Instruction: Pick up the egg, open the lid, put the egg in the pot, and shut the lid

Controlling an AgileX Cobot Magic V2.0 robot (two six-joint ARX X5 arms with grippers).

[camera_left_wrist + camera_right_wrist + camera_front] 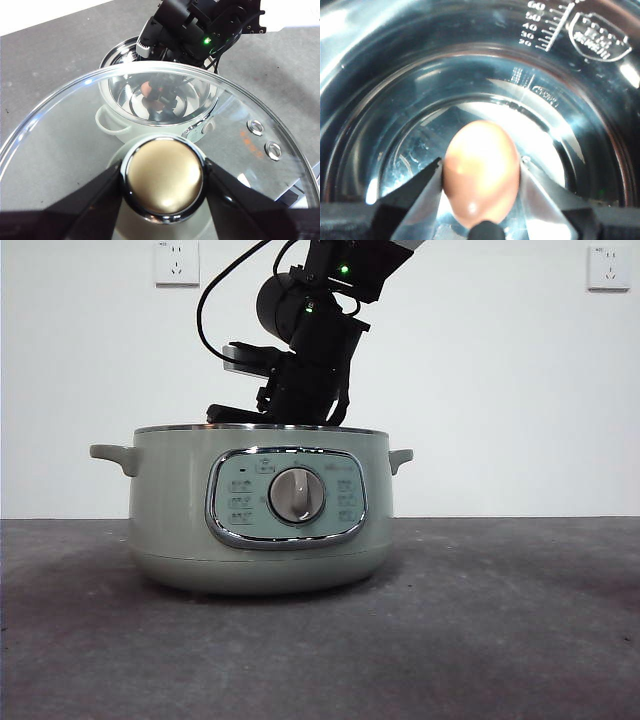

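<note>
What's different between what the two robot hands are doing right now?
The left gripper grips the lid by its knob, held away from the pot; the right gripper grips the egg inside the pot. The lid is wide clear glass; the egg is small, brown and opaque. Both are shut on something.

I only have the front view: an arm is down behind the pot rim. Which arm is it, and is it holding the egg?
Observer: It is the right gripper. It is shut on the egg, inside the pot above the steel bottom.
Operator: Where's the lid? I don't see it.
Observer: The left gripper has it, jaws clamped on the knob. The lid is held up off the pot, to one side.
Operator: Anything else in the pot?
Observer: No. The right wrist view shows only the egg and the steel bowl with fill markings on the wall.
</note>
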